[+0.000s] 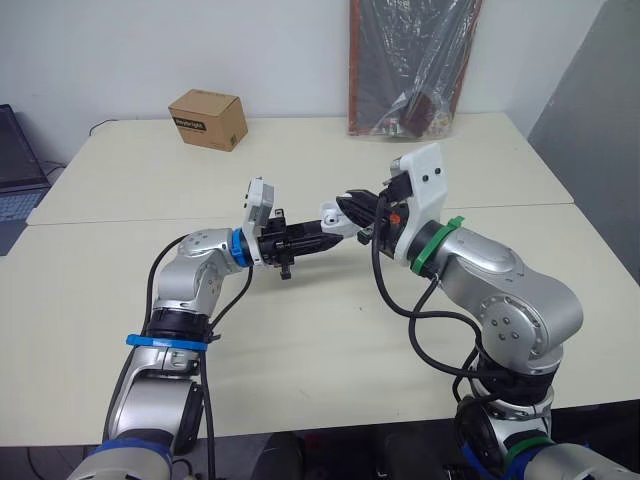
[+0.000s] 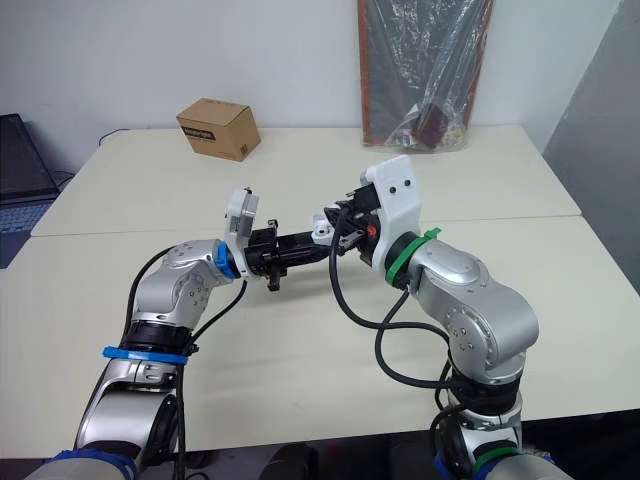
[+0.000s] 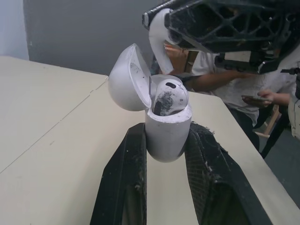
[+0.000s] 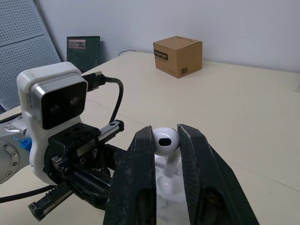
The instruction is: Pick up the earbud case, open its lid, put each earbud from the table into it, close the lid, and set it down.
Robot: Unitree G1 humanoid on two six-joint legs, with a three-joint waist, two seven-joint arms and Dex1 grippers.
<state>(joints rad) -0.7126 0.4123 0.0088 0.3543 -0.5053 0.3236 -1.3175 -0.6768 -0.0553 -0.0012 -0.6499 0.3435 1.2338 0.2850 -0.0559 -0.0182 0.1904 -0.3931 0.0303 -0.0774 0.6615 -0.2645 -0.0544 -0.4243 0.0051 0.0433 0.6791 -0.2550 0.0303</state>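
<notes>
Our left gripper (image 3: 167, 143) clamps the earbud case (image 3: 168, 126) by its body, held up over the table (image 1: 300, 340). We see its lid (image 3: 129, 77) swung open and one earbud (image 3: 169, 96) seated inside. Our right gripper (image 4: 165, 132) pinches the second earbud (image 4: 165, 140) tight, stem down, just above the case's open mouth.

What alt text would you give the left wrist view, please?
The left gripper clamps a white earbud case above the table, its lid hinged open and one earbud seated inside. Just above, the right gripper holds the second earbud, stem pointing down toward the case. A person shows behind.
</notes>
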